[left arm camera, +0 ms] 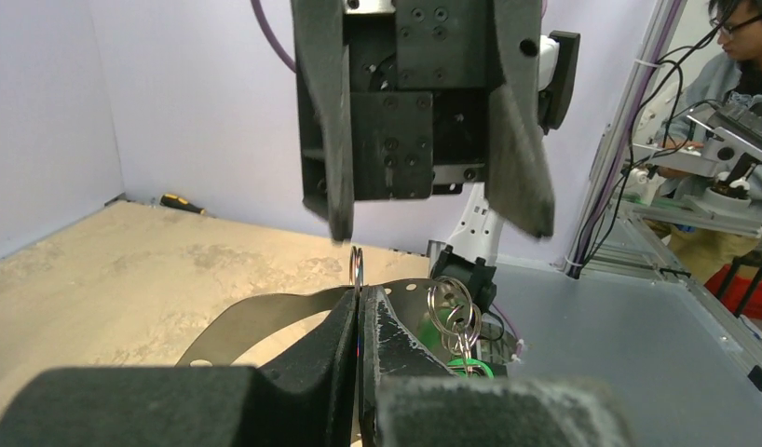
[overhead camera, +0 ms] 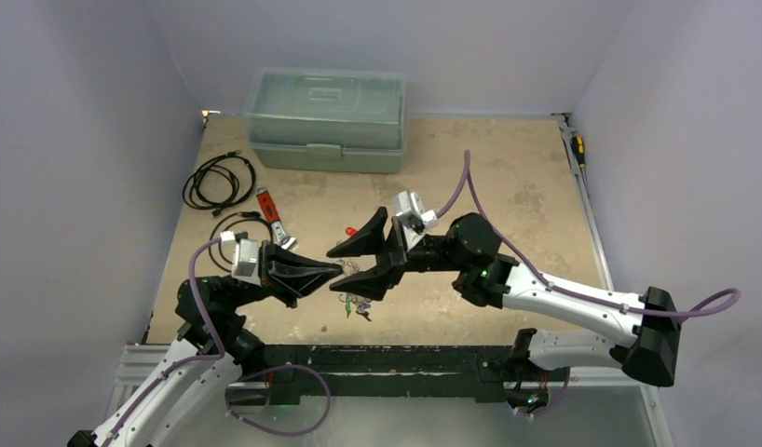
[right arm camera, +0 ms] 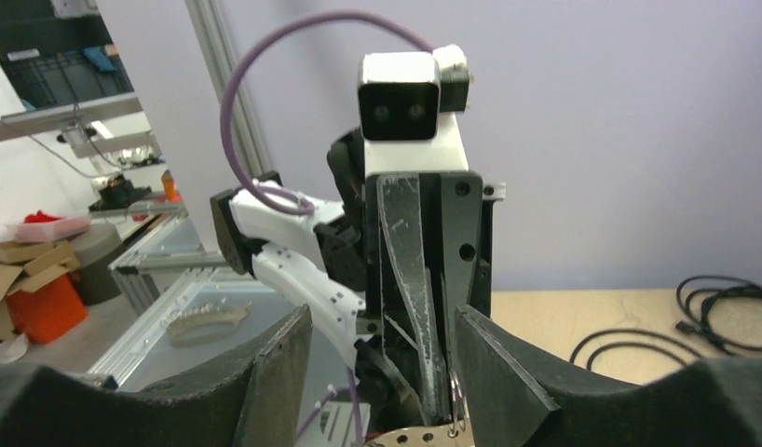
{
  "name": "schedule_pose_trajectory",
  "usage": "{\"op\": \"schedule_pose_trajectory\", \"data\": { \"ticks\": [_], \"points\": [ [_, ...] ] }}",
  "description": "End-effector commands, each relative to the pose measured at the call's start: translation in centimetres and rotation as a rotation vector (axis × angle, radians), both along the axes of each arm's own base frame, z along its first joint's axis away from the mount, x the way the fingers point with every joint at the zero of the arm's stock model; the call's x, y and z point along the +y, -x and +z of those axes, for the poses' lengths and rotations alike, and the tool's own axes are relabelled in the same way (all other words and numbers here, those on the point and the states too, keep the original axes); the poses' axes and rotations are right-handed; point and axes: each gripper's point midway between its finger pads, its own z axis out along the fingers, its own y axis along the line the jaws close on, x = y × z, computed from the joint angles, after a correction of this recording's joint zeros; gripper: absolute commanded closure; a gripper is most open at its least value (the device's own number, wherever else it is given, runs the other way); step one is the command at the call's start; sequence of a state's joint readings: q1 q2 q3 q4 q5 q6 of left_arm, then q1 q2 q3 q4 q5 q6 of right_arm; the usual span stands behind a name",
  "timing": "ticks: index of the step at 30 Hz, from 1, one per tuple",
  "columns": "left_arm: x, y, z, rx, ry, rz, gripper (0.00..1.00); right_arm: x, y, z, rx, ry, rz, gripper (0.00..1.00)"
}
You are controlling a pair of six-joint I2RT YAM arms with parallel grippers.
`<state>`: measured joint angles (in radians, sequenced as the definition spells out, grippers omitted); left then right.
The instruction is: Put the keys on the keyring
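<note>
L gripper [left arm camera: 360, 300] is clamped shut on the keyring [left arm camera: 265, 317], presenting a small ring [left arm camera: 357, 265] edge-up above its tips. The keys [left arm camera: 463, 340] hang bunched just beside the pinch. Beyond, R gripper [left arm camera: 438, 225] faces it with jaws apart & empty, straddling the L tips, likely for access to that ring.
</note>
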<state>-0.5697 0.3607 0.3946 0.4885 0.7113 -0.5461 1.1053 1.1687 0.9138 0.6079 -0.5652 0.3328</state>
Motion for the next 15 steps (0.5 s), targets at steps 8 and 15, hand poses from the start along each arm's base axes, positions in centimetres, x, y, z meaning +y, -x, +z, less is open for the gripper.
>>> {"op": "schedule_pose_trajectory", "data": {
  "ticks": [8,15],
  "points": [
    [1.2,0.7,3.1,-0.113,0.073,0.052,1.0,-4.0,-0.7,3.2,-0.036,-0.148,-0.159,0.46],
    [1.4,1.1,3.6,-0.134,0.093,0.047,1.0,-3.2,-1.0,0.8,-0.026,-0.085,-0.155,0.61]
  ]
}}
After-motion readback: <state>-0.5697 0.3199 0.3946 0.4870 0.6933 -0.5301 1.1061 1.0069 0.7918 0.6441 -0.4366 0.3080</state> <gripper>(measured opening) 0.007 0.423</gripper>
